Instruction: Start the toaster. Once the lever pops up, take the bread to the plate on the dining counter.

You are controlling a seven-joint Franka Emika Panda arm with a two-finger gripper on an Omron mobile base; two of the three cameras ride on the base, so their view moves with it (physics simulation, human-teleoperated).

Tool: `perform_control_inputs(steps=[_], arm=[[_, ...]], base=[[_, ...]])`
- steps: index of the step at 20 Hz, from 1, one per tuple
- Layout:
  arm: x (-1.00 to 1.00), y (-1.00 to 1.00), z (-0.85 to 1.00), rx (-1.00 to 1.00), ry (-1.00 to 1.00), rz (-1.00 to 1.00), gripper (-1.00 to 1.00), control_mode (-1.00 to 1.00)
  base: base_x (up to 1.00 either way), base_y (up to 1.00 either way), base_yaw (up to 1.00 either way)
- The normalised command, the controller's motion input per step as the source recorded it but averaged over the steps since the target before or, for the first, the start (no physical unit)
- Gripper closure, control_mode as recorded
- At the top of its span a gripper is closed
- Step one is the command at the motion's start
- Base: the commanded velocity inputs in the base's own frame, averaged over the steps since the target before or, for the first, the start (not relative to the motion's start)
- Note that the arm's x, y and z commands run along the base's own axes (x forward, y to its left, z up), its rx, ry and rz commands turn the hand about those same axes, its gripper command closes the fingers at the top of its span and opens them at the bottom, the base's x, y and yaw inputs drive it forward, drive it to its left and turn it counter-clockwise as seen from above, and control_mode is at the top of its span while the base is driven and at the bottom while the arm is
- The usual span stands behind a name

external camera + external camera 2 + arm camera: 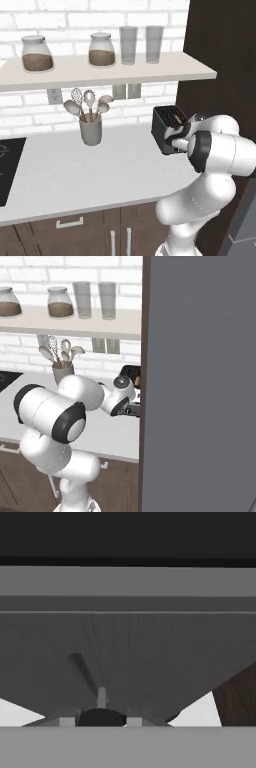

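At the counter's right end, the fingers (101,716), grip unclear, press against the toaster (167,126); bread (176,118) not yet moved.

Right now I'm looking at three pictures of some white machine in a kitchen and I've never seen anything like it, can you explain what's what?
The white machine with dark joints is a robot arm on a driving base, in a rendered kitchen. Two pictures come from cameras on that base, behind the arm to its left and right. The third comes from a camera on the hand, pressed close against the boxy dark grey-black toaster, so you see mostly its grey side.

On the white worktop stand the toaster and a grey crock of utensils. Something brown sits in the toaster's slots, probably bread. A shelf above carries two lidded jars and two glasses.

The arm reaches to the toaster's end face. I cannot tell whether the gripper is open or shut, and nothing appears held.
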Motion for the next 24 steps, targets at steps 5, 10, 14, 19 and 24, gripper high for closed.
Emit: perform_control_inputs(steps=[5,10,14,19,24], arm=[[-0.03,0.05,-0.88,-0.13,0.01,0.00,1.00,-1.00],[-0.54,0.01,-1.00,-0.43,0.17,0.04,1.00,-1.00],[-0.74,-0.04,-0.59,-0.17,0.00,0.01,1.00,-1.00],[-0.71,-0.23,0.92,0.18,-0.50,-0.01,1.00,-1.00],[-0.64,-0.03,1.00,0.09,-0.42,-0.14,1.00,-1.00]], base=[[0.00,0.00,0.00],[0.00,0.00,0.00],[0.00,0.00,0.00],[0.00,0.00,0.00],[0.00,0.00,0.00]])
